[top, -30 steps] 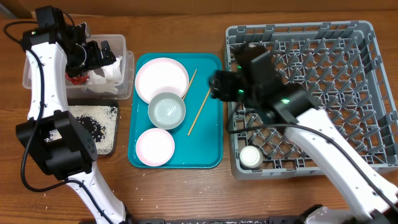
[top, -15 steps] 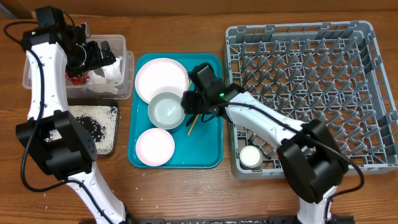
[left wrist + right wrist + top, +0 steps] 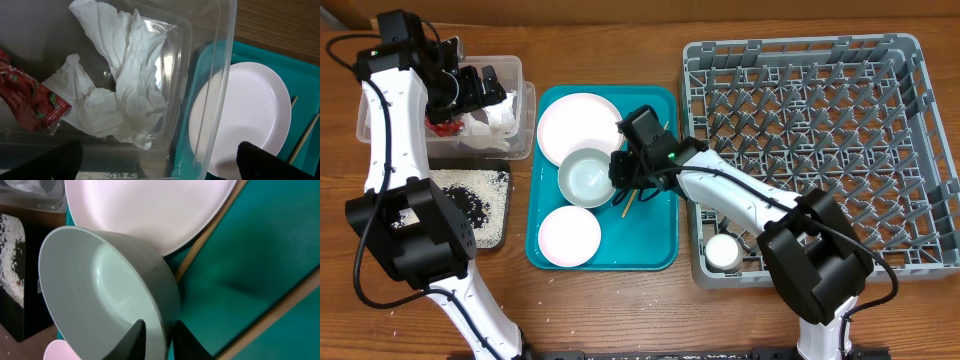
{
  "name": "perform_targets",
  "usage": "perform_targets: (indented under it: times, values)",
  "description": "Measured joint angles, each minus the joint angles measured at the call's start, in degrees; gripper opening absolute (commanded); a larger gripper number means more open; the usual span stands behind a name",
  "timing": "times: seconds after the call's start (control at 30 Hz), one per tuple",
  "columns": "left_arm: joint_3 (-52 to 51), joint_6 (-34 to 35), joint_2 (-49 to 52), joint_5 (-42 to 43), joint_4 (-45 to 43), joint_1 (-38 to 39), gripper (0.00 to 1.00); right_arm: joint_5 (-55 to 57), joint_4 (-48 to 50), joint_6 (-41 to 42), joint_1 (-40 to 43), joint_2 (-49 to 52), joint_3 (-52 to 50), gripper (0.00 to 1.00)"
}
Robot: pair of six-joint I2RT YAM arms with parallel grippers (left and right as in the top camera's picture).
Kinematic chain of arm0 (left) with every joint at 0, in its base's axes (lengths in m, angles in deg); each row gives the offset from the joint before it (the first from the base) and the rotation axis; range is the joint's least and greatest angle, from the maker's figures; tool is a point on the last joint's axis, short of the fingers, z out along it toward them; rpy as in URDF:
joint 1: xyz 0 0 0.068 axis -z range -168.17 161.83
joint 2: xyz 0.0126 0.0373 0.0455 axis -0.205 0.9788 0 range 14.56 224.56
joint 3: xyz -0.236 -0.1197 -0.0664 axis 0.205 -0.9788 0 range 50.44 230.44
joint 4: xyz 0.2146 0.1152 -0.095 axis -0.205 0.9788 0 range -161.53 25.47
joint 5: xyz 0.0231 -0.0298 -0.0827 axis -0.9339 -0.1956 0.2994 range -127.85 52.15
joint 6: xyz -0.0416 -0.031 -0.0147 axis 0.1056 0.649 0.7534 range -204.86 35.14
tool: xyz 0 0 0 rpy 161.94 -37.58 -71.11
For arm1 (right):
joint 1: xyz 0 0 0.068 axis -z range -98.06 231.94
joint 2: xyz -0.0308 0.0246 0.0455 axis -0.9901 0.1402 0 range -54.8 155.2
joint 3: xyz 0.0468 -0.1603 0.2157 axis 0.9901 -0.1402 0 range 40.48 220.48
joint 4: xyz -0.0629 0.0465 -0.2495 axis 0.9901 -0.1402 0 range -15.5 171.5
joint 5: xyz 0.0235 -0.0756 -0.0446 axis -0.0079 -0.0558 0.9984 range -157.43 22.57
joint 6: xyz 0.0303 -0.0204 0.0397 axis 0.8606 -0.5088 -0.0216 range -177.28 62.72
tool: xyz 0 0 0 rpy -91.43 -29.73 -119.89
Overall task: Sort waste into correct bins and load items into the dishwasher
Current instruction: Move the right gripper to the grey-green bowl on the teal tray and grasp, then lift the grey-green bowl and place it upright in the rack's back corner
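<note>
Quick status from us: our right pincer (image 3: 159,326) is low over the teal tray (image 3: 660,245) in the middle of the tabletop (image 3: 620,310). It's closing on the rim of the pale grey-green bowl (image 3: 105,285), one finger inside and one outside, on the side nearest the grey dish rack (image 3: 820,140). The bowl sits mid-tray, right up against the near edge of the white plate (image 3: 578,124), and there's a pinkish plate (image 3: 569,235) just beside it toward the near edge of the tabletop. Two wooden chopsticks (image 3: 642,185) lie on the tray's right half, one right alongside the plate's edge and the other a bit farther right. The rack fills the right side of the tabletop and has a small white cup (image 3: 723,252) standing in its near left corner. Our left pincer (image 3: 157,155) is spread wide with nothing in it, hovering over the clear plastic tub (image 3: 227,60) at the far left corner. In the tub we've got the crumpled white napkin (image 3: 120,95), with the red wrapper (image 3: 25,102) touching its left side. Just nearer along the left edge is the black tray (image 3: 470,205), with white rice-like grains (image 3: 492,182) and dark bits scattered in it.
</note>
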Motion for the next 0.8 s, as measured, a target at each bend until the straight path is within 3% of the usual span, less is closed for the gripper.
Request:
perform_targets:
  times: [0.07, 0.1, 0.37, 0.47, 0.53, 0.67, 0.8]
  values:
    - [0.0, 0.0, 0.0, 0.0, 0.0, 0.0, 1.0, 0.2, 0.4, 0.1, -0.6, 0.7, 0.0, 0.15]
    - [0.0, 0.0, 0.0, 0.0, 0.0, 0.0, 1.0, 0.3, 0.4, 0.0, -0.6, 0.9, 0.0, 0.04]
    - [0.0, 0.0, 0.0, 0.0, 0.0, 0.0, 1.0, 1.5, -3.0, 1.7, -0.2, 0.7, 0.2, 0.04]
    - [0.0, 0.0, 0.0, 0.0, 0.0, 0.0, 1.0, 6.0, -6.5, 1.6, 0.7, -4.0, 0.7, 0.04]
    - [0.0, 0.0, 0.0, 0.0, 0.0, 0.0, 1.0, 12.4, -8.7, 1.5, 1.4, -9.2, 2.1, 0.04]
    - [0.0, 0.0, 0.0, 0.0, 0.0, 0.0, 1.0, 38.0, -9.9, -3.5, 3.5, -22.3, 5.2, 0.04]
    - [0.0, 0.0, 0.0, 0.0, 0.0, 0.0, 1.0, 63.0, -5.5, -11.8, 4.7, -21.9, 6.0, 0.04]
